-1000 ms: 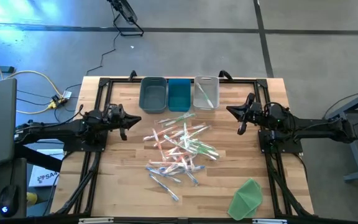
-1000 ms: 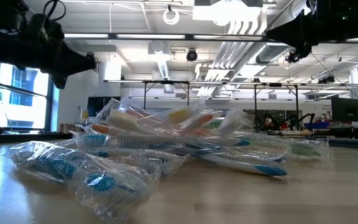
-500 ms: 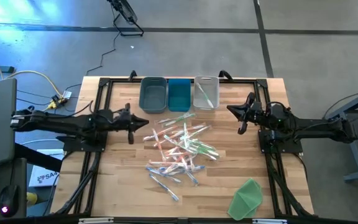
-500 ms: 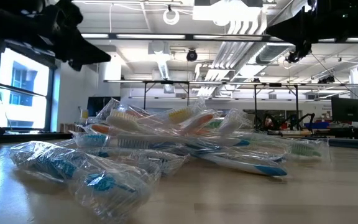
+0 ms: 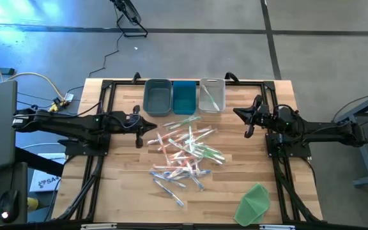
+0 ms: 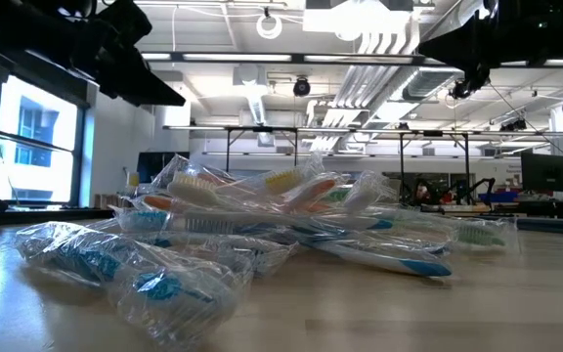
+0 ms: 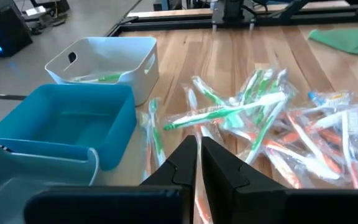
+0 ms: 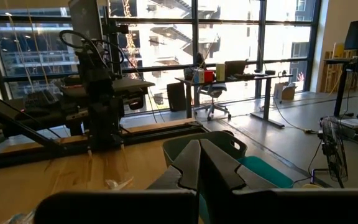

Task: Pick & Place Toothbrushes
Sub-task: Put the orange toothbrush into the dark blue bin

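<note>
The toothbrushes (image 5: 185, 150), pink, blue and green in clear wrappers, lie in a loose pile on the middle of the wooden table, also seen in the low view (image 6: 291, 220) and the left wrist view (image 7: 260, 118). My left gripper (image 5: 151, 125) is shut and hovers just left of the pile's far-left edge; its fingers (image 7: 198, 142) point over the nearest brushes. My right gripper (image 5: 236, 113) is shut and waits in the air right of the pile, near the white bin; in its own view (image 8: 199, 144) it holds nothing.
Three bins stand in a row at the far edge: grey (image 5: 157, 97), blue (image 5: 184, 96) and white (image 5: 211, 94). The white one holds a green toothbrush (image 7: 98, 78). A green cloth (image 5: 254, 203) lies at the near right corner. Bare wood flanks the pile.
My left arm has moved its shut gripper a little toward the table's right, closer to the left edge of the toothbrush pile. The right arm and the pile have stayed still.
</note>
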{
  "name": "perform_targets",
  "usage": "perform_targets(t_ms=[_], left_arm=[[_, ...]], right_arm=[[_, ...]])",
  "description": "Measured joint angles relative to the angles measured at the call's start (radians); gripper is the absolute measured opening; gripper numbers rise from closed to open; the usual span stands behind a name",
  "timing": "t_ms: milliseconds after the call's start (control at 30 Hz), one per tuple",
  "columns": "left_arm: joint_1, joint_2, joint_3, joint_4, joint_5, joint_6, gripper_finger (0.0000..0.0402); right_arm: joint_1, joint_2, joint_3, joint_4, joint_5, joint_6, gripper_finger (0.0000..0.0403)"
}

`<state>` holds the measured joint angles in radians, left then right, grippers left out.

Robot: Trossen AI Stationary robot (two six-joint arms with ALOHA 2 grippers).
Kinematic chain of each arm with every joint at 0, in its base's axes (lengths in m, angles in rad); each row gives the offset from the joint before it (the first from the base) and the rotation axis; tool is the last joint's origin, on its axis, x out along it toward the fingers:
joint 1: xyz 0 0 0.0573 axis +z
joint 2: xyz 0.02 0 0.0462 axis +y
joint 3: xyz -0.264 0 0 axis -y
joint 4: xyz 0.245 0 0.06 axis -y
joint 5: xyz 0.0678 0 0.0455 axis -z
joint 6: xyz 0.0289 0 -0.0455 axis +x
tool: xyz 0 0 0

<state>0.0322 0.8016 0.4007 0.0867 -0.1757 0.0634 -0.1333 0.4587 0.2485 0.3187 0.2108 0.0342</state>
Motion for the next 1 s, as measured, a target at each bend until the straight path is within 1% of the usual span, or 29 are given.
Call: perform_targets(t_ms=[233, 333, 433, 533, 700, 867, 1000], left_arm=[[0.0, 0.049, 0.007, 0.059, 0.004, 0.017, 0.0019], [0.0, 0.096, 0.05, 0.014, 0.005, 0.055, 0.0016], [0.0, 0.161, 0.108, -0.079, 0.005, 0.114, 0.0003], [0.0, 0.234, 0.16, -0.144, 0.005, 0.191, 0.0004], [0.0, 0.336, 0.219, -0.165, 0.02, 0.273, 0.0001], [-0.004, 0.391, 0.253, -0.167, 0.027, 0.321, 0.001], [-0.015, 0.415, 0.27, -0.18, 0.031, 0.332, 0.0037]], right_arm=[[0.0, 0.0, 0.0, 0.0, 0.0, 0.0, 0.0003], [0.0, 0.0, 0.0, 0.0, 0.0, 0.0, 0.0003], [0.0, 0.0, 0.0, 0.0, 0.0, 0.0, 0.0003], [0.0, 0.0, 0.0, 0.0, 0.0, 0.0, 0.0003], [0.0, 0.0, 0.0, -0.001, 0.0, -0.001, 0.0003], [0.0, 0.0, 0.0, -0.001, 0.0, -0.001, 0.0003], [0.0, 0.0, 0.0, -0.001, 0.0, -0.001, 0.0002]])
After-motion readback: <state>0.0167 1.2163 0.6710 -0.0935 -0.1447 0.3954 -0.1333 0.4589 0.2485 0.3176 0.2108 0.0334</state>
